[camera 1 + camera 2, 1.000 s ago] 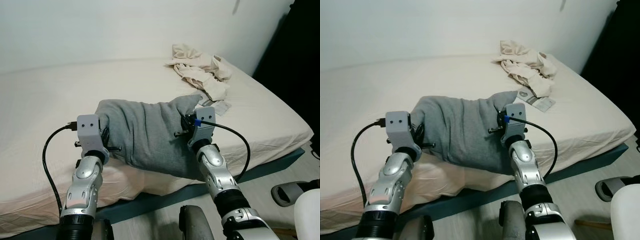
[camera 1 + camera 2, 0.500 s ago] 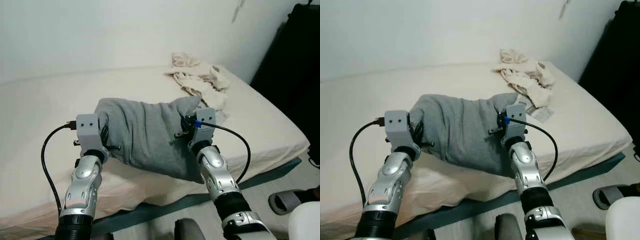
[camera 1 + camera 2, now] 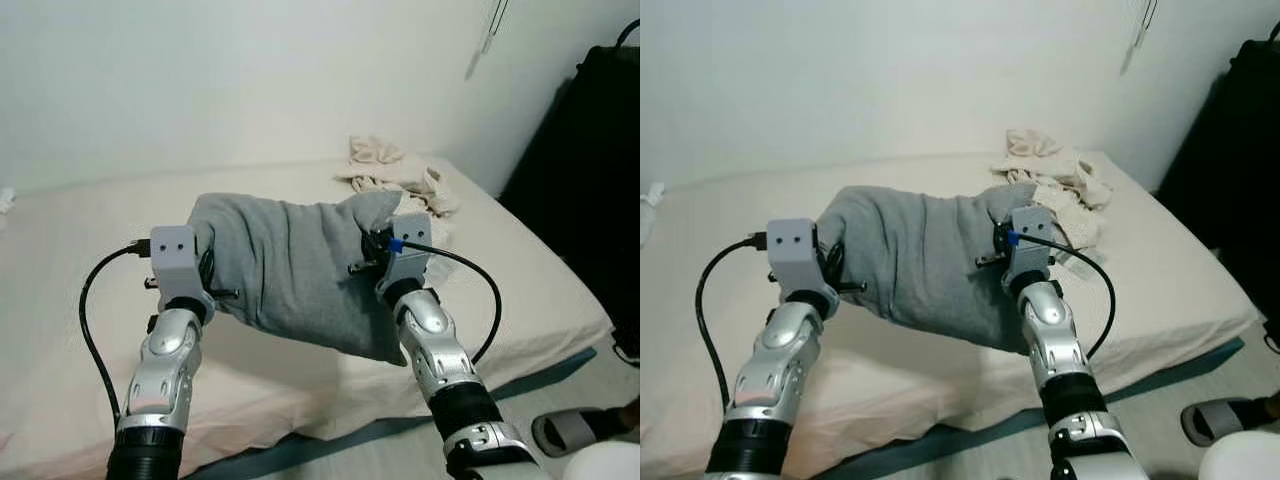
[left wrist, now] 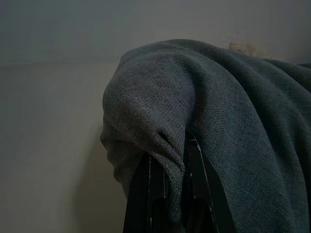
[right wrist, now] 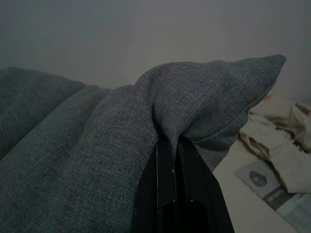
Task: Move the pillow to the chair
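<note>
A grey pillow [image 3: 290, 270] hangs in the air above the bed, held between both arms. My left gripper [image 3: 205, 270] is shut on its left end; in the left wrist view the black fingers [image 4: 160, 194] pinch a fold of grey fabric [image 4: 204, 111]. My right gripper [image 3: 375, 245] is shut on the pillow's right corner, and in the right wrist view its fingers [image 5: 167, 184] clamp the cloth [image 5: 97, 145] just below the pointed corner. The pillow sags below the grippers.
A wide bed with a cream sheet [image 3: 60, 300] lies in front, reaching to the white wall. A heap of cream cloth [image 3: 395, 170] lies at its far right. A dark case with a handle on top [image 3: 590, 170] stands on the right. A slipper [image 3: 565, 430] lies on the floor.
The whole picture has shifted down, so the camera has risen or tilted up. The pillow stays pinched between both grippers, now higher above the bed's edge.
</note>
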You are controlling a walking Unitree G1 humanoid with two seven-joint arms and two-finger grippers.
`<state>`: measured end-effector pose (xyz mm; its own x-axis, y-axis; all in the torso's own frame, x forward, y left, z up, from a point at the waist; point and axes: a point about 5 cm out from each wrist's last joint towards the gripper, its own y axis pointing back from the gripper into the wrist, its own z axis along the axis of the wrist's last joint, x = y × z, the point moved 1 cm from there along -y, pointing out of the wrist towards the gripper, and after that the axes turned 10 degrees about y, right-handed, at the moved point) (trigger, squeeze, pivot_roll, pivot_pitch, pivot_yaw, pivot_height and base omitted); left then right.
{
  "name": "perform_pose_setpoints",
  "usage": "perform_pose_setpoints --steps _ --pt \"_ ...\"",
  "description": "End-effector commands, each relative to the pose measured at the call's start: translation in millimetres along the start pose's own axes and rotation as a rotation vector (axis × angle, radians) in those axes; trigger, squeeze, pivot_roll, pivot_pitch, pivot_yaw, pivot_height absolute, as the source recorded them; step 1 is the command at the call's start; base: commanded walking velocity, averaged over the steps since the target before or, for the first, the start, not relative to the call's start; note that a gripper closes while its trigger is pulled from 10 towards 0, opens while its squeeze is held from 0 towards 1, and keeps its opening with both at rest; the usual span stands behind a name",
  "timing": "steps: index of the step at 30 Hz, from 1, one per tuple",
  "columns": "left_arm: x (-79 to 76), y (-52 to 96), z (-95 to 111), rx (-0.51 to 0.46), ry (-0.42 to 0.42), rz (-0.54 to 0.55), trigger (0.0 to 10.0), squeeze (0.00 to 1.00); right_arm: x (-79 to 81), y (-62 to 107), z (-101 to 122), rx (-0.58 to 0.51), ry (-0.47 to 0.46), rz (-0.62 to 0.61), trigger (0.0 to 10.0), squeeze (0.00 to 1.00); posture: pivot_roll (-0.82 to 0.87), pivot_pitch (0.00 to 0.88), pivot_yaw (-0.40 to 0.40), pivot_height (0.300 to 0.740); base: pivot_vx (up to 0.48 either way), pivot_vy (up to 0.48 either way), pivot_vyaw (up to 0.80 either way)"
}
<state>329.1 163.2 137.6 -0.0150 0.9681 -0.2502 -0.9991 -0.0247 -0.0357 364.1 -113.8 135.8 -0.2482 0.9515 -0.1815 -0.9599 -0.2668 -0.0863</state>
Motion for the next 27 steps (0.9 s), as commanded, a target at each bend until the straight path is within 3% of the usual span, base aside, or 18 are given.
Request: perform_pose_setpoints --steps 1,12,17,18,20,27 --pt "-12.9 -2.2 3.1 -0.020 -0.011 -0.060 10.0 0.00 11.0 -5.4 14.5 -0.054 -0.002 0.057 10.0 0.00 -0.04 0.007 -0.071 0.735 0.000 0.000 0.00" --pt "-10.5 -2.2 3.2 -0.020 -0.016 -0.062 10.0 0.00 11.8 -3.0 10.8 -0.040 0.003 0.064 10.0 0.00 -0.04 0.014 -0.076 0.740 0.000 0.000 0.00" --pt "1.4 3.8 -27.7 0.083 -0.024 -0.033 10.0 0.00 27.4 9.3 -29.3 0.116 0.045 0.168 10.0 0.00 -0.04 0.019 -0.078 0.740 0.000 0.000 0.00" --pt "1.4 3.8 -27.7 0.083 -0.024 -0.033 10.0 0.00 27.4 9.3 -29.3 0.116 0.045 0.168 10.0 0.00 -0.04 0.019 -0.078 0.740 0.000 0.000 0.00" --pt "5.0 10.3 -51.6 0.164 -0.081 -0.034 10.0 0.00 27.2 21.9 -56.7 0.221 0.030 0.151 10.0 0.00 -0.03 0.028 -0.086 0.740 0.000 0.000 0.00" --pt "1.0 14.4 -58.4 0.195 -0.080 -0.059 10.0 0.00 25.9 29.2 -68.6 0.276 -0.008 0.124 10.0 0.00 -0.03 0.036 -0.078 0.740 0.000 0.000 -0.23"
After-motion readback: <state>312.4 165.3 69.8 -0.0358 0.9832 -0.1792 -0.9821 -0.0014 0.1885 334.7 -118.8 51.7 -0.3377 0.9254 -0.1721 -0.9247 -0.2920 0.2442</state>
